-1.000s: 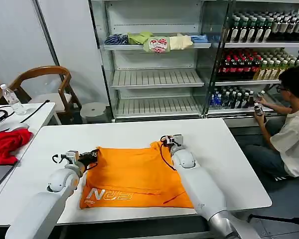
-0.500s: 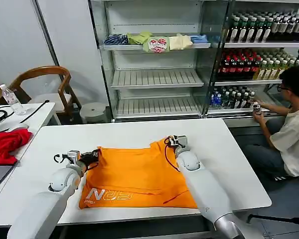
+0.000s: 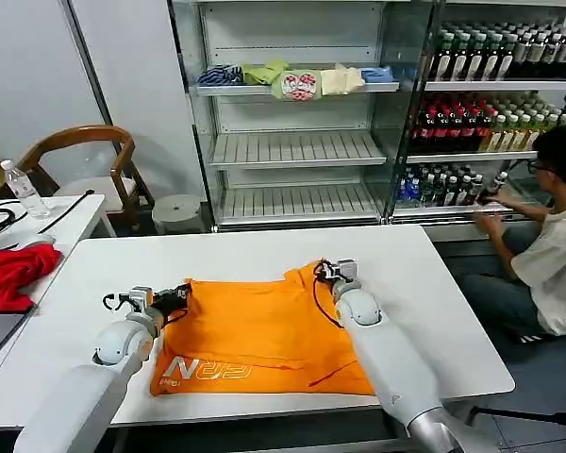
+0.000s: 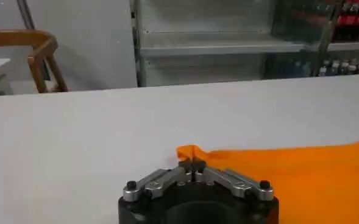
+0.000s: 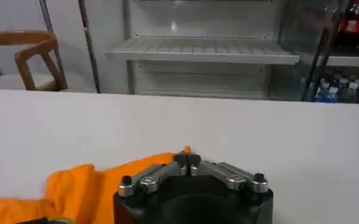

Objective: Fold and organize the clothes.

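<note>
On the white table our shirt lies flat | left gripper and right gripper pinch its far corners | step: fold in hand | next: we pull both corners apart sideways to straighten the cloth

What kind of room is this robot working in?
Probably a mock shop set up for testing: a glass-fronted cooler full of bottled drinks, open shelving with folded garments, and a white table holding an orange T-shirt.
</note>
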